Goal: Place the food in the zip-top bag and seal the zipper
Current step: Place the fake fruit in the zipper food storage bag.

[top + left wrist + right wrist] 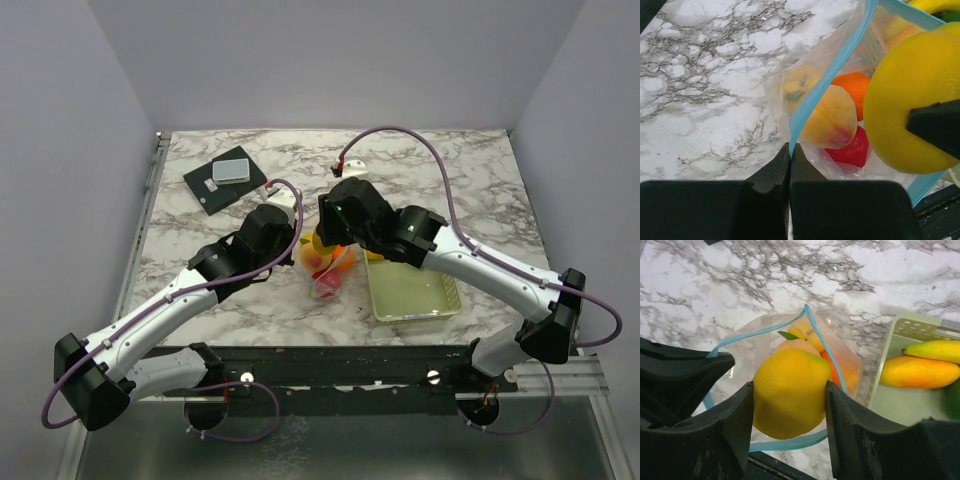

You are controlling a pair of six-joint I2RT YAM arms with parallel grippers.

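Two-handed, carrying out the loading step. Clamping a glossy yellow lemon-shaped toy fruit [790,385] across its width in the right gripper [790,405], just above the mouth of the clear floppy plastic zip-top bag [747,347], near the middle of the white marbled tabletop [700,75]. Pinching the bag's thin light blue zipper strip [832,67] in the left gripper [790,160], with fingers closed flat together on the left lip, propping the mouth open. Noting a peach-coloured piece [832,120], an orange ball [855,90] and a red piece [852,150] already inside. Judging good practice as: holding that pinch steady, lowering the lemon past the blue strip on both sides before letting go, avoiding dragging the right lip inward. Noting further toy fruit [920,371] waiting in the pale green mesh basket [890,347] just right of the bag. Struggling to trace the bag's outline from above, under both wrists; failing to see its bottom edge or count its contents.
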